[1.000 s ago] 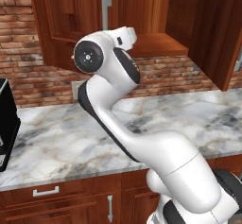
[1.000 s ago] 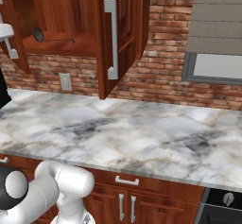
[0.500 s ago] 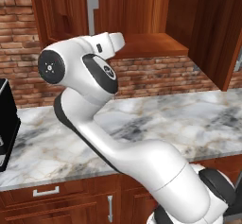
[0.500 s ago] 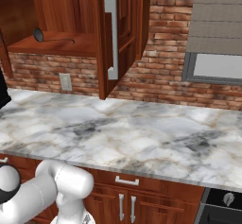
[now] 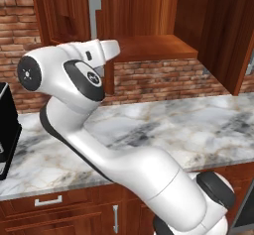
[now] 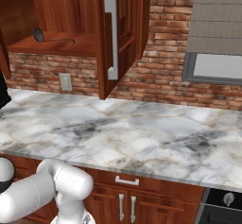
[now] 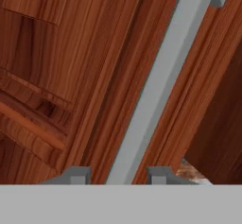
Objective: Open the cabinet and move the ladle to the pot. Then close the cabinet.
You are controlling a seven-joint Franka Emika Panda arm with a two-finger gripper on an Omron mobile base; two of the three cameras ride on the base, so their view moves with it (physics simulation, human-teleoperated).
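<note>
Cabinet (image 6: 71, 24) standing open, pincer (image 7: 118, 175) at a door handle

In the hand view the two grey fingertips (image 7: 78, 175) are seen spread on either side of the long silver bar handle (image 7: 160, 86) of a panelled door, with a gap left between each tip and the bar; nothing is pinched. In the right base view both doors are swung out, and the dark ladle (image 6: 52, 38) is seen lying on the cabinet shelf (image 6: 28, 43) towards its back left corner, above the marble surface (image 6: 142, 138).
</note>
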